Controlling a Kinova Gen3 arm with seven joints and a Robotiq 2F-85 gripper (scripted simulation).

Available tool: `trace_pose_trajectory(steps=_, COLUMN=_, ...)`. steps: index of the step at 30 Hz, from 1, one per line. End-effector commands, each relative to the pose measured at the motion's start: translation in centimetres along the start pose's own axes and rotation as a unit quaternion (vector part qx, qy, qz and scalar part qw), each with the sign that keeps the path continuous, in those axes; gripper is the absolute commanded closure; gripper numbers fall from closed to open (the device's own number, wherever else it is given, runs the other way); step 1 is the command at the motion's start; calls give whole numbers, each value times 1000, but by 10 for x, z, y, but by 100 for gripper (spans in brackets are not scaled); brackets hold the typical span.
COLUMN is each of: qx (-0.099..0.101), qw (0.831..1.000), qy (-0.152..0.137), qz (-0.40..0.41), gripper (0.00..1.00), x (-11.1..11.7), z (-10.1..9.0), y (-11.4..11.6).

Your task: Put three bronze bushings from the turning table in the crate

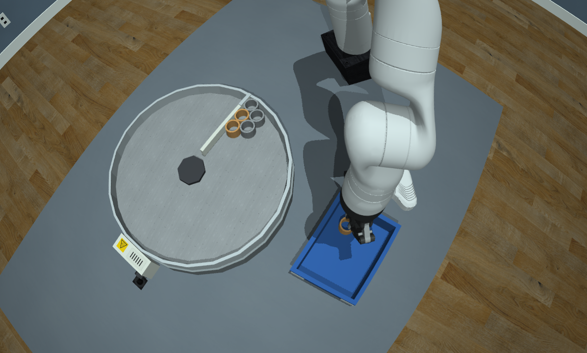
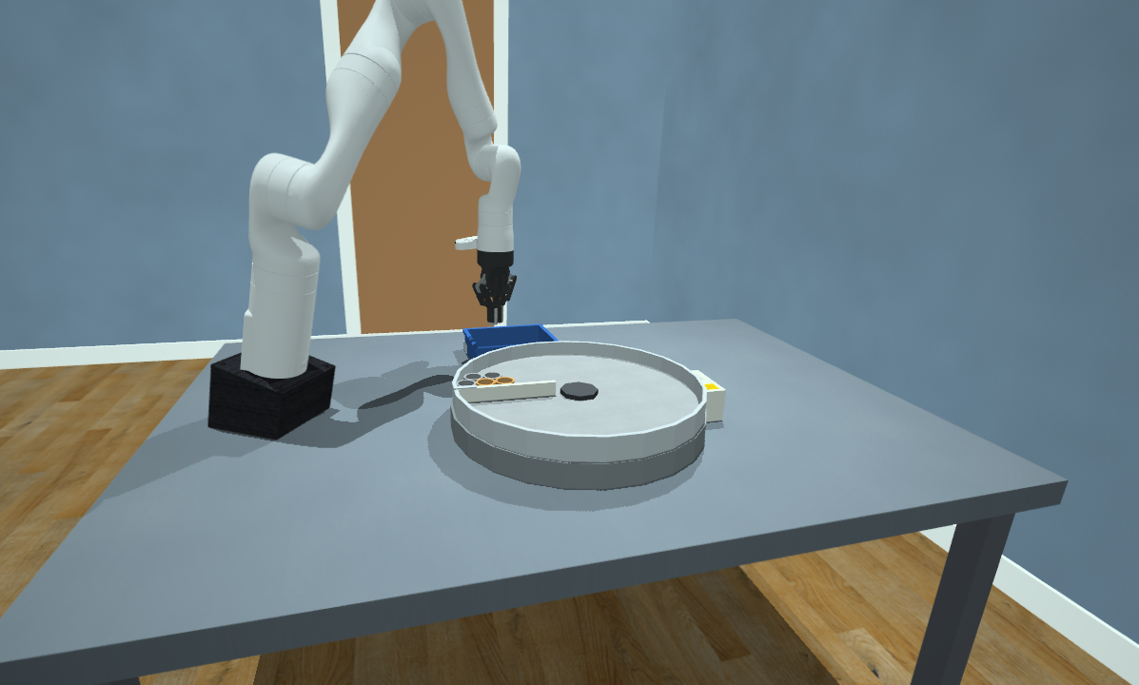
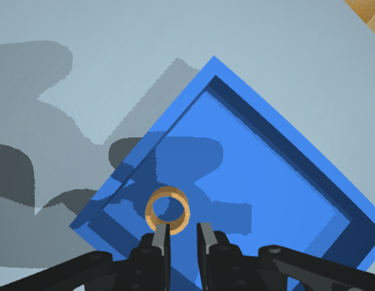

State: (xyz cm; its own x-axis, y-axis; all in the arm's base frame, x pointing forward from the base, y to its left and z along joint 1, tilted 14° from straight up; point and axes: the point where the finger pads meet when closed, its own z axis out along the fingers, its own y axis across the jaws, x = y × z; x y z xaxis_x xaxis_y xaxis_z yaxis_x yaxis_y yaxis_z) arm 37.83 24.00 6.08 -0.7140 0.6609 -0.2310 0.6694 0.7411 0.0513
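My gripper [image 1: 364, 237] hangs over the far end of the blue crate [image 1: 345, 256], fingers narrowly apart and empty; it also shows in the wrist view [image 3: 183, 232] and the side view [image 2: 494, 317]. One bronze bushing [image 1: 341, 226] lies on the crate floor just beyond my fingertips, apart from them, as the wrist view [image 3: 167, 210] shows. On the turning table [image 1: 201, 175] two bronze bushings [image 1: 242, 114] [image 1: 232, 127] sit against the white divider bar [image 1: 224, 124] with three grey bushings [image 1: 251, 105] [image 1: 256, 115] [image 1: 247, 127].
A black hub [image 1: 191, 169] marks the turning table's middle. A white control box [image 1: 134, 257] with a yellow warning label sits at its front left rim. The arm's black base [image 1: 345, 57] stands at the table's back.
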Motion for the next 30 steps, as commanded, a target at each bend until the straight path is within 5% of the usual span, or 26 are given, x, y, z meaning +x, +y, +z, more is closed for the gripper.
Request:
trace_pose_trajectory(steps=1, qx=-2, qw=1000, qy=1, qz=-1, gripper=84, x=1, z=-2, y=1)
trace_pose_trajectory(steps=7, qx=-2, qw=1000, qy=0, qz=0, gripper=84, x=0, z=-49, y=1)
trace_pose_trajectory(steps=30, qx=-1, qw=1000, qy=0, qz=0, gripper=84, x=0, z=-49, y=0)
